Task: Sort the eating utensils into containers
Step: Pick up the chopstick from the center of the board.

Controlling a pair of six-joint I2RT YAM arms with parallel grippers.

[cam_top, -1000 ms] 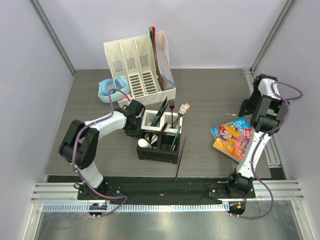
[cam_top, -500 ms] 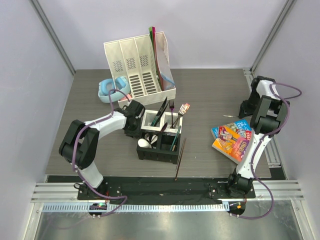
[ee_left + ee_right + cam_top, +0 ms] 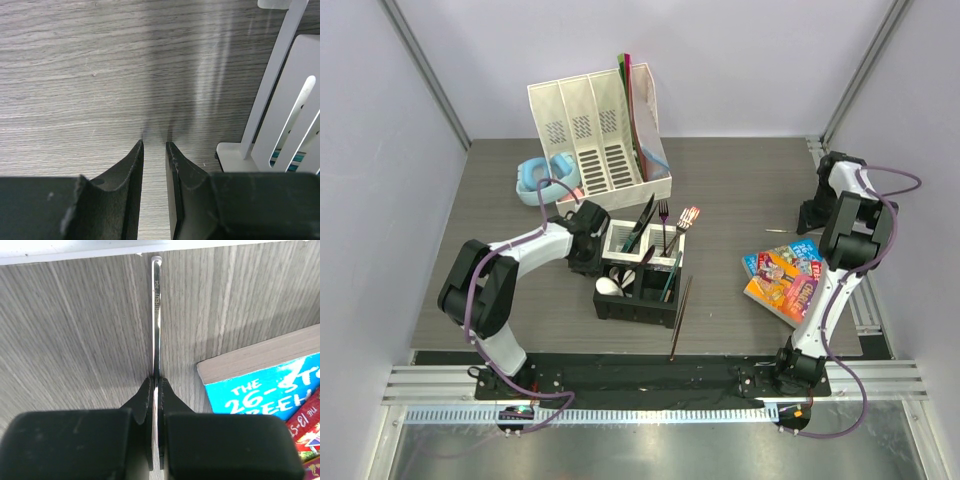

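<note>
**Right arm pins a metal piece by the book; the caddy waits across the table**

Over on the right, the right gripper (image 3: 156, 382) is clamped tight on the handle of a slim metal utensil (image 3: 156, 315). The handle runs straight out from the fingertips, low over the table (image 3: 75, 330) at its far right edge, just beside the corner of the colourful book (image 3: 265, 385). The working end sticks out to the left of the fingers as a thin tip, but which utensil it is, I cannot say. This looks like the pickup step: grip made, lift not yet begun.

On the other side, the left gripper (image 3: 154, 145) sits low at the left wall of the four-cell caddy (image 3: 635, 310). Its jaws stand a narrow gap apart with only bare tabletop showing between them. My read is that it is placed to steady the caddy.

The caddy already holds several pieces, and a pair of brown chopsticks (image 3: 680, 318) lies on the table along its right side.

What next? I judge a clean lift clear of the book, a long carry leftward, then tipping the piece upright to drop it into a cell. A thin handle could pivot in so narrow a pinch.
</note>
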